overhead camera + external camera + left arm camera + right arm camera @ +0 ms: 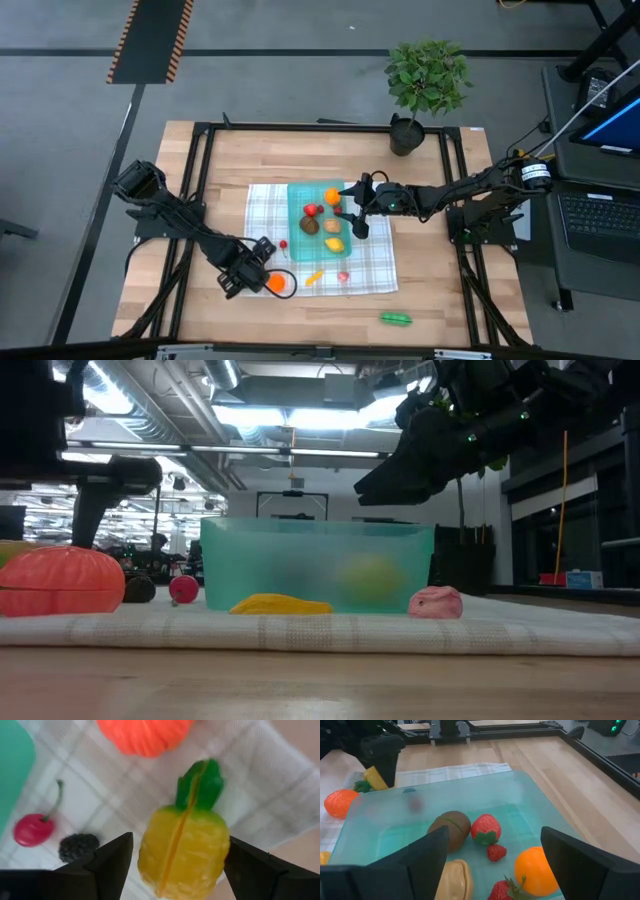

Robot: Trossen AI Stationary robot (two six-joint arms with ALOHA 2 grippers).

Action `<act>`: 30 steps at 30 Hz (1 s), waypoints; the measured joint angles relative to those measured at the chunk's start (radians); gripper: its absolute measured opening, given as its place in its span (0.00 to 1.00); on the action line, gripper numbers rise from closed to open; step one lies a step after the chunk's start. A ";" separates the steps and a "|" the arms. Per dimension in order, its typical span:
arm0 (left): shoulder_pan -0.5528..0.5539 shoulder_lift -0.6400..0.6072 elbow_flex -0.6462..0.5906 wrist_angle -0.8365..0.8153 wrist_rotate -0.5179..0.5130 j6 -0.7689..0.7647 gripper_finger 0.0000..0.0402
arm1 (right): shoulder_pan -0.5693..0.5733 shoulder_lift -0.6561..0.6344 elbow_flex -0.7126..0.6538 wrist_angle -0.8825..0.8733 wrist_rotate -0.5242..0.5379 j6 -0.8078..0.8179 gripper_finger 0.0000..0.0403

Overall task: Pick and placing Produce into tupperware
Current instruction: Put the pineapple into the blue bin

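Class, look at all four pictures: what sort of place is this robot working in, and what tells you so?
Probably a robotics lab or workshop. The low view shows exposed ceiling ducts and strip lights; the high view shows hazard-striped floor tape and a laptop beside the wooden table.

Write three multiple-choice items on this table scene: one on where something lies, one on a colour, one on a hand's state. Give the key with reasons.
1. Where does the green pea pod lie?
A. In the tupperware
B. On the bare wood, off the cloth
C. In the plant pot

2. What colour is the cherry beside the blackberry?
A. Red
B. Blue
C. White

3. How does the left hand stand?
A. Raised over the plant
B. Shut and empty
C. Fingers on either side of the toy pineapple

Key: 1 B, the high view shows it on the table beyond the checked cloth. 2 A, the left wrist view shows a red ball on a green stem. 3 C, that view shows the yellow fruit between the two dark fingers.
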State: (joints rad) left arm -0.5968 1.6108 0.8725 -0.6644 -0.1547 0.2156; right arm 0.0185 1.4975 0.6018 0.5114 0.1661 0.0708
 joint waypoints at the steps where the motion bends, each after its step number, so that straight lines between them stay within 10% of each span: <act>1: 0.000 0.000 0.008 -0.002 0.000 -0.004 0.69 | 0.000 0.000 0.000 0.000 0.000 0.000 0.78; 30: 0.032 -0.002 0.030 -0.015 0.087 -0.216 0.55 | 0.019 0.000 0.000 0.001 0.000 -0.001 0.78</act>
State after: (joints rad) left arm -0.5648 1.6089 0.9028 -0.6798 -0.0676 -0.0002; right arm 0.0372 1.4975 0.6018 0.5120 0.1664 0.0701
